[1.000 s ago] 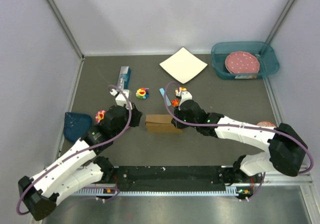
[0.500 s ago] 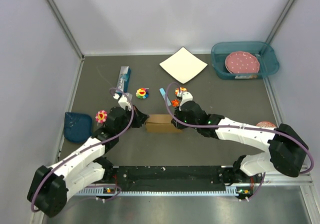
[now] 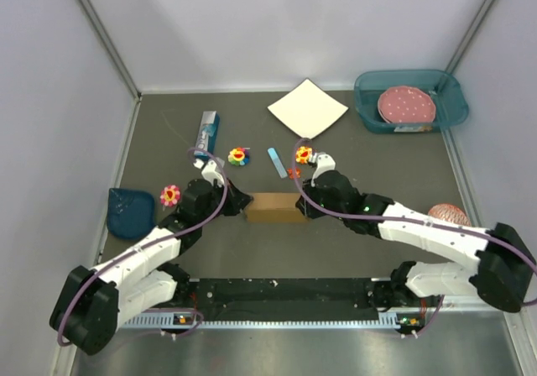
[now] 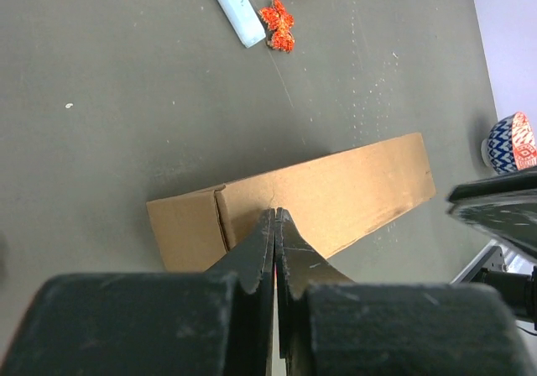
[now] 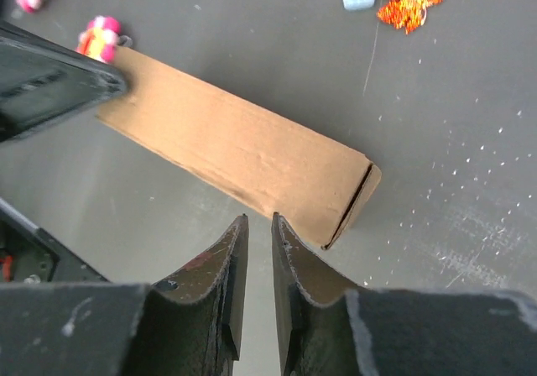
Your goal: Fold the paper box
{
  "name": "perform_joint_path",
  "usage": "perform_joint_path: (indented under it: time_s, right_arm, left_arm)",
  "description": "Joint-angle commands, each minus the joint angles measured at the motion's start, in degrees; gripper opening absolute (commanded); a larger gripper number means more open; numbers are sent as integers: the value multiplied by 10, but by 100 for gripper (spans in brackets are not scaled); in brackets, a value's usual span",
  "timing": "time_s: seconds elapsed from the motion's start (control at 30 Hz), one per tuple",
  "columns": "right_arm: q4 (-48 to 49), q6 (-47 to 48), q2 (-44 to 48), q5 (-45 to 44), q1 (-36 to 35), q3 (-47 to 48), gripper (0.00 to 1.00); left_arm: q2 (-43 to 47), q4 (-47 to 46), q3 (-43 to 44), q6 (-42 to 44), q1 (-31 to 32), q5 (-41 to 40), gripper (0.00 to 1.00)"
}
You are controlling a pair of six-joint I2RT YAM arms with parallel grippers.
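The paper box (image 3: pixel 275 207) stands as a closed brown block in the middle of the mat. My left gripper (image 3: pixel 243 201) is at its left end, shut with nothing between the fingers. In the left wrist view its tips (image 4: pixel 275 216) rest over the top of the box (image 4: pixel 336 191), near the end flap. My right gripper (image 3: pixel 300 204) is at the right end. In the right wrist view its fingers (image 5: pixel 258 219) stand a narrow gap apart, just off the near edge of the box (image 5: pixel 243 149), holding nothing.
Behind the box lie a light blue stick (image 3: pixel 276 161), an orange-red scrap (image 3: pixel 292 173) and flower toys (image 3: pixel 239 156) (image 3: pixel 170 195). Farther back are a small blue carton (image 3: pixel 208 128), a white square sheet (image 3: pixel 307 109) and a teal bin (image 3: pixel 369 112). A blue cloth (image 3: pixel 128 211) lies far left.
My left gripper has moved right to the box's left end and shut. The right arm has shifted slightly right along the box, and its narrow gap has stayed about the same.
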State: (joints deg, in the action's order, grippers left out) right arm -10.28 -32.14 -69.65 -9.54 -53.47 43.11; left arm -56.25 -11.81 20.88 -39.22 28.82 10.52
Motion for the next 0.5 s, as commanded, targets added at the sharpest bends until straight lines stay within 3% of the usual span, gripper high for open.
perform_joint_path:
  time_s: [0.0, 0.17, 0.47]
  right_arm:
    - [-7, -10, 84, 1, 20, 21, 18]
    - [0, -18, 89, 47, 74, -17, 18]
    - [66, -44, 27, 93, 75, -116, 17]
  left_arm:
    - [7, 79, -11, 18, -1, -27, 0]
    - [9, 81, -13, 17, -1, -27, 0]
    - [-13, 69, -13, 16, -1, -15, 0]
